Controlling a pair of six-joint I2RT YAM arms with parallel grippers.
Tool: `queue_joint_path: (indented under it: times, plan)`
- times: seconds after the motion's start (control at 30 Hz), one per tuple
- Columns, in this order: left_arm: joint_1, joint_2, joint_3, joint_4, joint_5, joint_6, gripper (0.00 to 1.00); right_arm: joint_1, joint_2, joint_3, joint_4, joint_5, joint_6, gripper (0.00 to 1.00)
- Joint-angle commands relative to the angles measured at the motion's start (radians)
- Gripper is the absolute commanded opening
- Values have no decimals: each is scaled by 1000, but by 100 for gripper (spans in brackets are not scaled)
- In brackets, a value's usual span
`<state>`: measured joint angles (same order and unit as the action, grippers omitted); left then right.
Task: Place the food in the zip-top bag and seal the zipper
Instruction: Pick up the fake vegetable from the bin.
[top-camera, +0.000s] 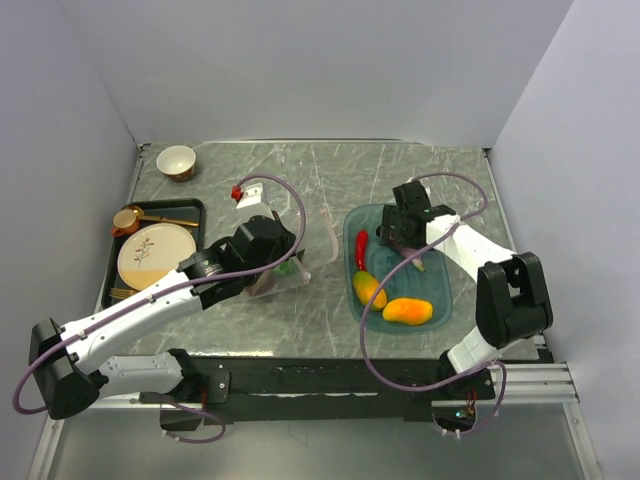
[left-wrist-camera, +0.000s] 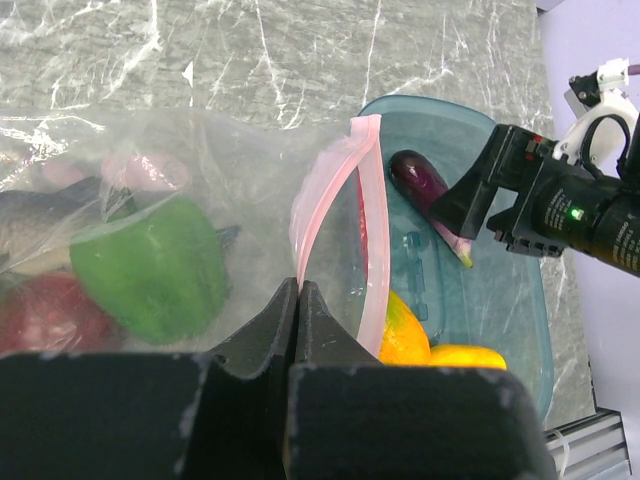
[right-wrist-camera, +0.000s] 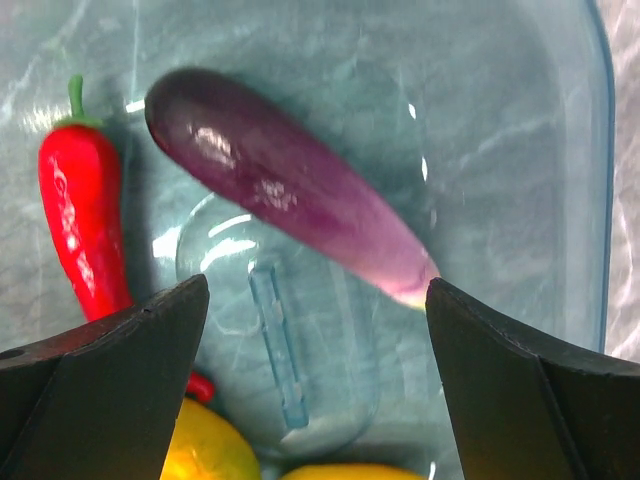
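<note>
My left gripper (left-wrist-camera: 298, 287) is shut on the pink zipper (left-wrist-camera: 366, 210) at the mouth edge of the clear zip-top bag (left-wrist-camera: 240, 170), holding the mouth open toward the teal tray (left-wrist-camera: 505, 300). Inside the bag lie a green pepper (left-wrist-camera: 150, 265) and a dark red apple (left-wrist-camera: 45, 315). My right gripper (right-wrist-camera: 315, 290) stands open just above the tray floor, its fingers above the purple eggplant without touching it. A red chili (right-wrist-camera: 80, 225) and two mangoes (right-wrist-camera: 205, 445) (top-camera: 408, 311) also lie in the tray. The bag (top-camera: 300, 240) sits left of the tray (top-camera: 445, 290).
At the left, a black tray (top-camera: 112, 285) holds a patterned cream plate (top-camera: 156, 255) and a brown cup (top-camera: 126, 220). A small bowl (top-camera: 176, 161) stands at the back left corner. Walls close in the table on three sides.
</note>
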<state>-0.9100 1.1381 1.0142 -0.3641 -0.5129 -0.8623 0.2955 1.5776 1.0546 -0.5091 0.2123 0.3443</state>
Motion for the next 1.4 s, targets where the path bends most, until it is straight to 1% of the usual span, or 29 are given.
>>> queue_joint_path:
  times: [0.0, 0.17, 0.33, 0.43, 0.47, 0.53, 0.57, 0.63, 0.67, 0.73, 0.77, 0.8, 0.83, 0.87, 1.1, 1.17, 1.23, 1.37]
  plan:
    - [2, -18, 1, 25, 1, -15, 1, -9, 36, 15, 101, -24, -60, 96]
    - [3, -18, 4, 17, -6, -12, 1, -16, 107, 34, 127, -42, -70, 96]
    - [3, -29, -2, 14, -12, -21, 1, -21, 137, 36, 141, -59, -65, 93]
    - [2, -34, -5, 11, -13, -23, 1, -21, 130, 31, 142, -85, -59, 83]
    - [3, -32, -5, 8, -15, -23, 1, -21, 128, 30, 144, -90, -57, 77]
    - [2, -31, -2, 8, -16, -21, 1, -21, 113, 24, 144, -108, -51, 69]
    - [3, -28, 1, 10, -13, -20, 1, -19, 108, 21, 144, -113, -50, 63]
    - [2, -24, 4, 14, -7, -15, 1, -21, 88, 10, 144, -120, -44, 57]
    - [2, -18, 6, 16, -6, -14, 1, -21, 81, 7, 142, -128, -42, 49]
    - [2, -15, 7, 14, -3, -12, 1, -21, 56, -8, 142, -133, -36, 40]
    - [2, -12, 11, 13, 1, -12, 1, -21, 50, -11, 138, -136, -33, 28]
    - [2, -12, 12, 11, 1, -14, 1, -21, 38, -16, 133, -137, -33, 24]
    - [3, -11, 12, 8, 1, -14, 1, -21, 30, -21, 130, -139, -33, 22]
    - [0, -12, 14, 8, 1, -14, 1, -21, 22, -27, 129, -142, -31, 19]
    - [2, -24, 3, 14, 2, -15, 1, -21, -63, -56, 110, -205, -10, 19]
    - [2, -23, 3, 14, 5, -14, 1, -21, -88, -59, 104, -246, -4, 19]
    - [2, -20, 3, 14, 8, -14, 1, -21, -129, -59, 103, -289, 2, 19]
    - [2, -18, 1, 16, 13, -17, 1, -22, -169, -39, 74, -324, -4, 19]
